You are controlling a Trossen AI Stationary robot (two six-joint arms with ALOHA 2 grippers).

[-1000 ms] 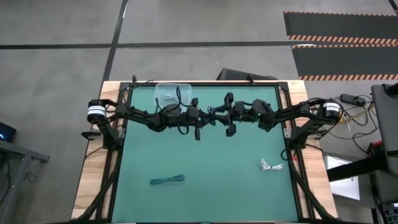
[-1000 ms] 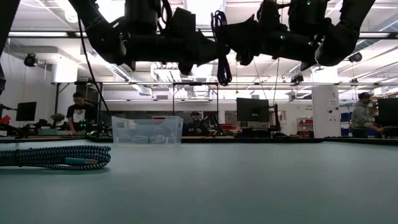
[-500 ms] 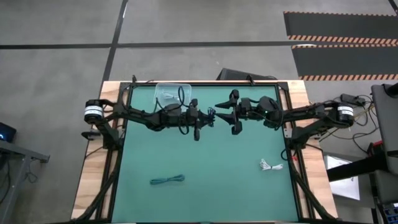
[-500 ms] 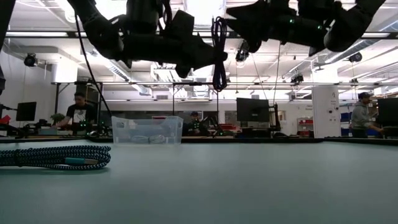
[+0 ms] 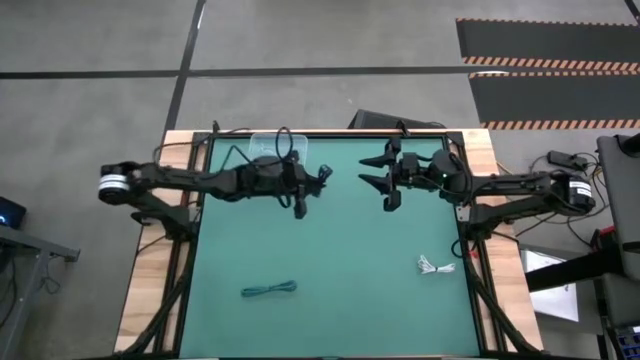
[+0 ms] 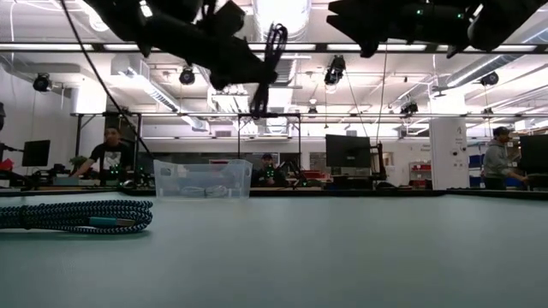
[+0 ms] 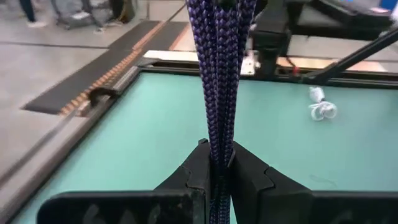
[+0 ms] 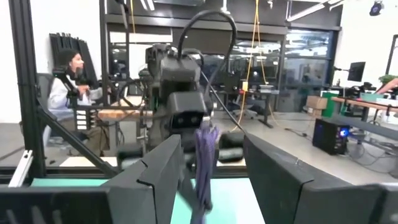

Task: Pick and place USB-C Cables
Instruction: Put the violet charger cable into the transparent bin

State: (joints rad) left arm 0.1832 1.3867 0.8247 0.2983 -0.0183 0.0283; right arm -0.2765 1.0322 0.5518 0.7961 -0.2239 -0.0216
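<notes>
My left gripper (image 5: 312,180) is shut on a dark braided cable bundle (image 6: 260,101), high above the middle of the green table (image 5: 330,250) toward its far side. My right gripper (image 5: 372,175) stands open a little to the right of it, with nothing between its fingers (image 8: 155,180); it faces the left gripper and the cable (image 8: 205,158). A teal cable (image 5: 268,290) lies flat on the table near the front left. A white cable (image 5: 436,265) lies at the front right. My left gripper pinches the dark cable bundle between its two fingers, several strands together (image 7: 217,155), about midway along the bundle. The fingers come nearly level from the table's left and lie across the bundle. The bundle hangs tilted, its ends above and below the fingers (image 6: 257,68), clear of the table.
A clear plastic bin (image 5: 272,148) stands at the far left of the table, close behind the left arm, with pale cable in it (image 6: 203,190). Black frame rails (image 5: 465,230) edge the table. People sit and stand in the room beyond (image 6: 110,154).
The two grippers have drawn apart from their meeting point over the table's middle. My left gripper has gone toward the left edge, keeping the dark cable, which now hangs tilted. My right gripper has pulled back toward the right edge and up, free of the cable.
</notes>
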